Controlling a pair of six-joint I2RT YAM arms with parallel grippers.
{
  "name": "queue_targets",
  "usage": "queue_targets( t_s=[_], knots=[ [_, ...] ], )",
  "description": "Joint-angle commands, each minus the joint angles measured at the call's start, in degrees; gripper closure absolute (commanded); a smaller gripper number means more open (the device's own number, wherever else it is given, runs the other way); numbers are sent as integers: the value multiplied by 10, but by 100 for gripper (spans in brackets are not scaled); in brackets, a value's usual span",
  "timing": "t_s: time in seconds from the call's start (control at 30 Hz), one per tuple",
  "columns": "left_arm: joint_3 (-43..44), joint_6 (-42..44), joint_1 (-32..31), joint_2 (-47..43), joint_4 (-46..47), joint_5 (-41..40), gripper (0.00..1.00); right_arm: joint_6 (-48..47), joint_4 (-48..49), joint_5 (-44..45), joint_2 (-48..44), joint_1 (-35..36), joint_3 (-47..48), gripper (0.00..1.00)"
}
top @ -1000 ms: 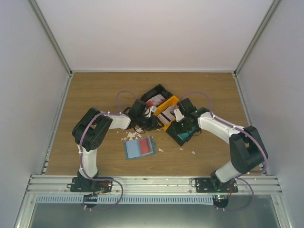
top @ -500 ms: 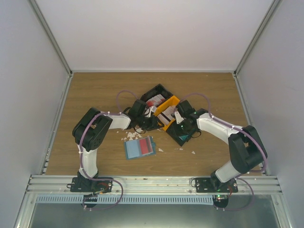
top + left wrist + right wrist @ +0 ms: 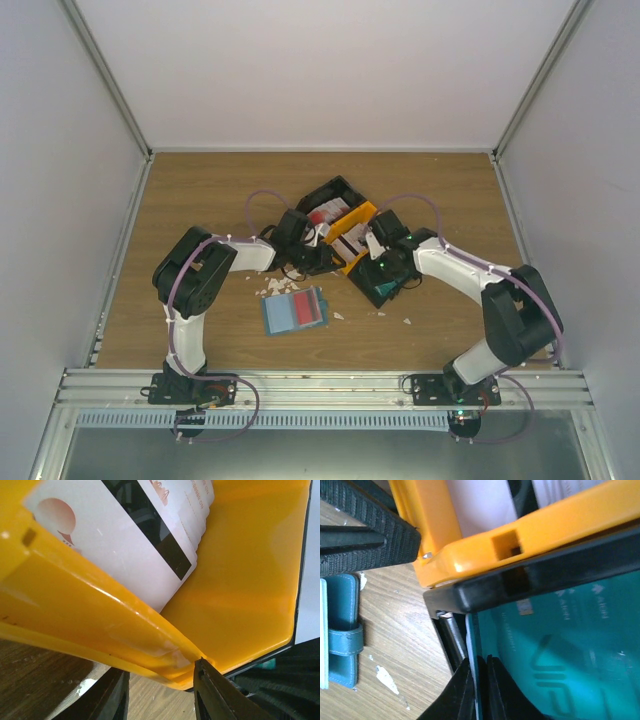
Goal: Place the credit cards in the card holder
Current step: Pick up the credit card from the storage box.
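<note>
Card holder [image 3: 272, 316] one, orange tray [image 3: 250, 580] one, right hand [image 3: 479, 662] pinching teal card [image 3: 560, 655], left hand [image 3: 161, 672] spread open

This is looking like a robotics lab test cell; plain white panels [image 3: 330, 70] are enclosing a wood-grain surface [image 3: 200, 190]; aluminium framing [image 3: 320, 384] is running along the near edge, carrying the left arm [image 3: 195, 285] and right arm [image 3: 505, 310] bolted side by side.

The top view looks down from above and behind over the whole worktop [image 3: 200, 200]. Both wrist views press close on the orange tray [image 3: 240, 580]; the right one also shares the card holder [image 3: 342, 600].
</note>
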Motion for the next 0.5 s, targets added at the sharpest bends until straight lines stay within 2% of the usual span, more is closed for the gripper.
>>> queue_targets(
  t_s=[0.0, 0.27, 0.47],
  knots=[
    [15, 8, -4, 6, 15, 2, 62, 22, -21, 14, -27, 7, 8, 94],
    [13, 11, -4, -4, 15, 1, 61, 36, -23, 54, -43, 7, 15, 96],
    [0, 13, -4, -33, 19, -5, 54, 39, -12, 74, -73, -6, 14, 100]
  ],
)
